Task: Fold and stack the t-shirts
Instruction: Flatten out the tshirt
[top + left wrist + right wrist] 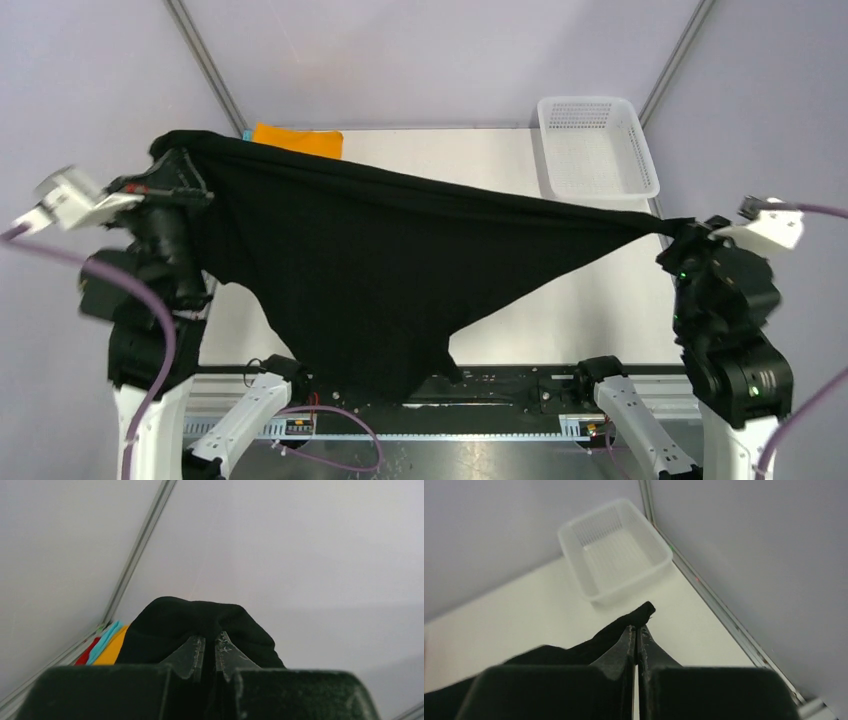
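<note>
Holding the black t-shirt (380, 260) aloft, sagging, seemingly soft and light. Pinching opposite corners tight in the closed left gripper (209, 647) and right gripper (636, 635).

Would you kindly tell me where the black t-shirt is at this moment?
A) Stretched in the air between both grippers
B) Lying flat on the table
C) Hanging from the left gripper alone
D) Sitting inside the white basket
A: the black t-shirt hangs spread between the left gripper and the right gripper. Each is shut on an end of the cloth, and the shirt's lower point droops toward the near edge.
</note>
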Tool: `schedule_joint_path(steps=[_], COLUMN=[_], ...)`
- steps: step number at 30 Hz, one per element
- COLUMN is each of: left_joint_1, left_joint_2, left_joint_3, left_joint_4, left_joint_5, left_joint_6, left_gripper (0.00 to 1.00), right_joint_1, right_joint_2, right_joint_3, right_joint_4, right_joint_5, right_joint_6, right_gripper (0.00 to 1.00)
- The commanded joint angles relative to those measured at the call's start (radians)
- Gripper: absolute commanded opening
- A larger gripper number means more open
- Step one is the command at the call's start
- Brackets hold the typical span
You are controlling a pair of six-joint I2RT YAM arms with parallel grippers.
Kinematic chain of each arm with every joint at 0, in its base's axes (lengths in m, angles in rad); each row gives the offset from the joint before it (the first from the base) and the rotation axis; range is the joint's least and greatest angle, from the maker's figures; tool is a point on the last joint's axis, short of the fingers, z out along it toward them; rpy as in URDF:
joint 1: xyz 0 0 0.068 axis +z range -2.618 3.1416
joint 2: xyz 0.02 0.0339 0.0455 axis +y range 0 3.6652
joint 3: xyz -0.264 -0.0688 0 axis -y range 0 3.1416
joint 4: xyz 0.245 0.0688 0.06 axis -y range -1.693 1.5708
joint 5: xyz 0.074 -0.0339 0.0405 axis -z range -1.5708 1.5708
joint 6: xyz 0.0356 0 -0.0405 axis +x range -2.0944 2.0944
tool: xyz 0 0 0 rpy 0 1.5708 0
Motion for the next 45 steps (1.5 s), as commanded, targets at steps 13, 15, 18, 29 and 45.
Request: schedule_joint_path(steps=[13, 15, 18, 29, 45], left_joint_1=[0.006, 0.006, 0.006, 0.007, 0.008], left_joint_2=[-0.094, -0.111, -0.115, 0.409, 1.485], left_joint_3=[-0.058, -0.052, -0.033, 0.178, 0.79], left_joint_4=[-0.004, -0.005, -0.002, 0.048, -0.139], left_joint_5=[0.024, 0.044, 0.062, 0.06, 0.366], left_joint_6=[-0.003, -0.006, -0.007, 0.037, -0.057], left_gripper=[0.0, 0.0, 0.0, 0.0, 0.89], right_joint_1=[0.001, 0.001, 0.001, 0.001, -0.189], right_joint_2=[-0.127, -0.149, -0.171, -0.069, 0.617], right_joint_3=[-0.058, -0.05, -0.04, -0.171, -0.482], right_joint_4=[-0.095, -0.106, -0.118, -0.107, 0.088], right_joint_5=[-0.012, -0.01, -0.01, -0.009, -0.249], right_joint_6=[0.04, 0.043, 0.045, 0.092, 0.197], right_gripper=[0.0, 0.0, 0.0, 0.0, 0.99])
